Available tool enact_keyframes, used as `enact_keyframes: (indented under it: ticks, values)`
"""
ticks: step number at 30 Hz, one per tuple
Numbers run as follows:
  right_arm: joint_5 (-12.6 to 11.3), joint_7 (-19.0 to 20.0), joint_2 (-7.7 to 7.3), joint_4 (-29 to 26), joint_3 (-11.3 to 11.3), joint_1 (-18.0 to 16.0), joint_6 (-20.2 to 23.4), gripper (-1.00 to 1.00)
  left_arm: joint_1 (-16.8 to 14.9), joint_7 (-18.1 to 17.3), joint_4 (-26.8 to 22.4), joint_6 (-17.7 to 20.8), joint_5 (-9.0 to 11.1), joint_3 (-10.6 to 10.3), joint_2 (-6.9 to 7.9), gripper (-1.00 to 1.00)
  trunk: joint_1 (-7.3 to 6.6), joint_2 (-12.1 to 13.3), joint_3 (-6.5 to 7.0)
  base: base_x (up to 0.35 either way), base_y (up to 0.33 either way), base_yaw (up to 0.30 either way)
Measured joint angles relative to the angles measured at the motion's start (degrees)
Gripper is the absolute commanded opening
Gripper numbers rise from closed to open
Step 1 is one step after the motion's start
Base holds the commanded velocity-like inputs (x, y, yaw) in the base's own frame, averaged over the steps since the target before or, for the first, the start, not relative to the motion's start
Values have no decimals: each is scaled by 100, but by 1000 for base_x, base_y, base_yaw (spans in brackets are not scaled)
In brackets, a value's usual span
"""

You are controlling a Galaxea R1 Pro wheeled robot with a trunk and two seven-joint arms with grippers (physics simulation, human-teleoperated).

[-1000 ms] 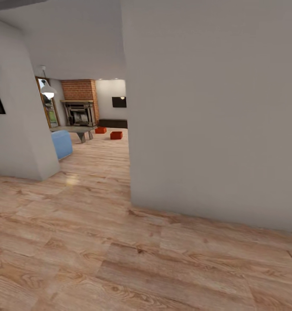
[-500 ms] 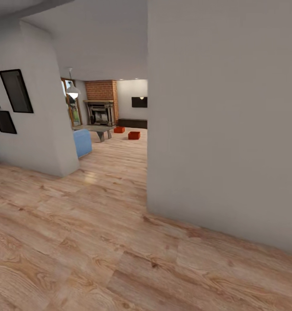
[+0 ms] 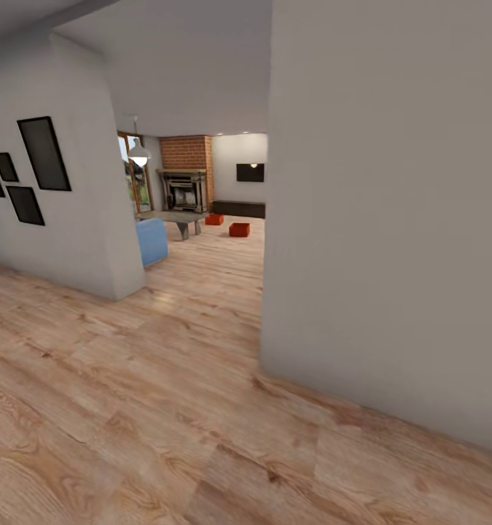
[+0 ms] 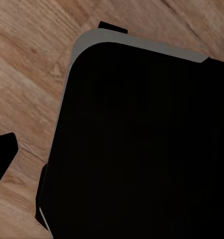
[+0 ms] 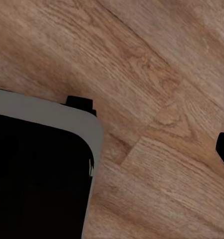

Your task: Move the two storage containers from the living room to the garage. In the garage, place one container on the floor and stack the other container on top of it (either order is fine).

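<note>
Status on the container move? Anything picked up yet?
Nothing done yet. Both storage containers sit on the wood plank floor of the far living room, near the brick fireplace. In hand: nothing, judging by the head view; the robot faces them through the opening. Left: reach, carry both to the garage, stack.

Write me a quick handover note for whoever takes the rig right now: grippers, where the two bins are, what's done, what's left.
Grippers: the wrist views show wood planks and the robot's dark base; jaws not visible, so their state cannot be told. No sign of anything held.
Bins: both storage containers sit on the living room floor past the doorway, the nearer one and the farther one, beside the low table in front of the brick fireplace.
Done: nothing moved yet.
Left: drive through the opening, pick up each bin, carry both to the garage, set one on the floor, stack the other on it.
</note>
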Motion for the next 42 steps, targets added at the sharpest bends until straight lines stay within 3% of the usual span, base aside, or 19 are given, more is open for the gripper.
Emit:
enact_keyframes:
  ticks: [8, 42]
  values:
    - [-18, 3, -6, 0, -15, 0, -11, 100, 0, 0, 0, -1, 1, -2, 4, 100, 0, 0, 0, 324, 0, 125]
    - [-45, -15, -7, 0, -30, 0, -14, 100, 0, 0, 0, 7, 2, -2, 3, 100, 0, 0, 0, 324, 0, 268]
